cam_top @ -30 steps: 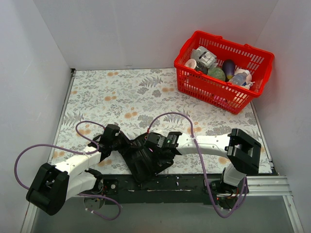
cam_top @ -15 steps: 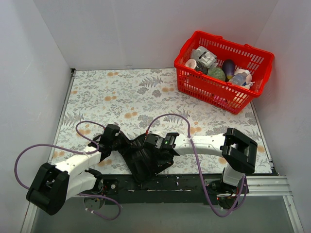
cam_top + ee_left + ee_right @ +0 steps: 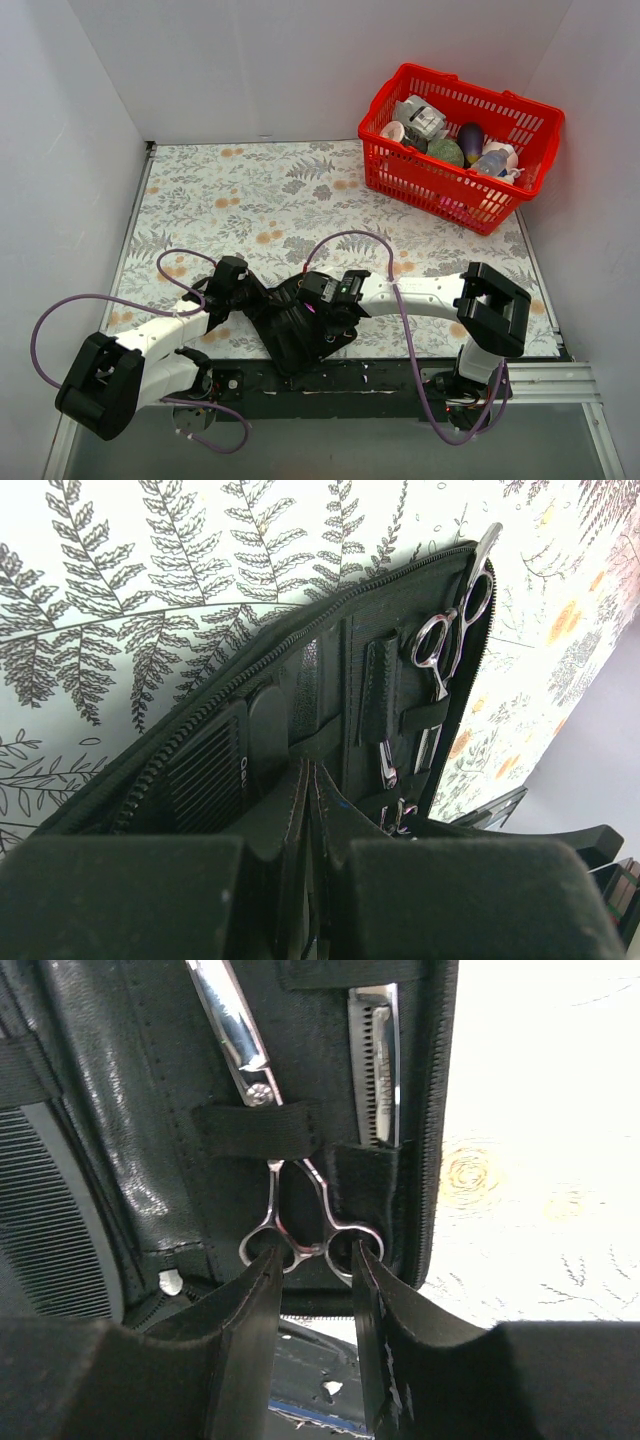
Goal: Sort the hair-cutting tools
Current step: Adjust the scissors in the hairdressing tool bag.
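Note:
The black folding case (image 3: 290, 338) lies open at the table's near edge. My left gripper (image 3: 248, 297) is shut on the case's inner flaps, pinching them between its fingers. In the left wrist view, silver scissors (image 3: 452, 630) sit under straps and a black comb (image 3: 205, 775) lies in a pocket. My right gripper (image 3: 322, 312) is over the case, open. In the right wrist view its fingertips (image 3: 270, 1260) stand on either side of the ring handles of strapped silver scissors (image 3: 240, 1035). A toothed silver blade (image 3: 378, 1070) sits beside them. The comb (image 3: 50, 1220) is at the left.
A red basket (image 3: 440, 185) with bottles and egg-shaped items stands at the back right. The fern-patterned table cover (image 3: 250, 190) stretches behind the case. Purple cables loop over both arms. The black front rail lies just under the case's near edge.
My right gripper has shifted slightly to the left over the case. The left arm and the case have not moved.

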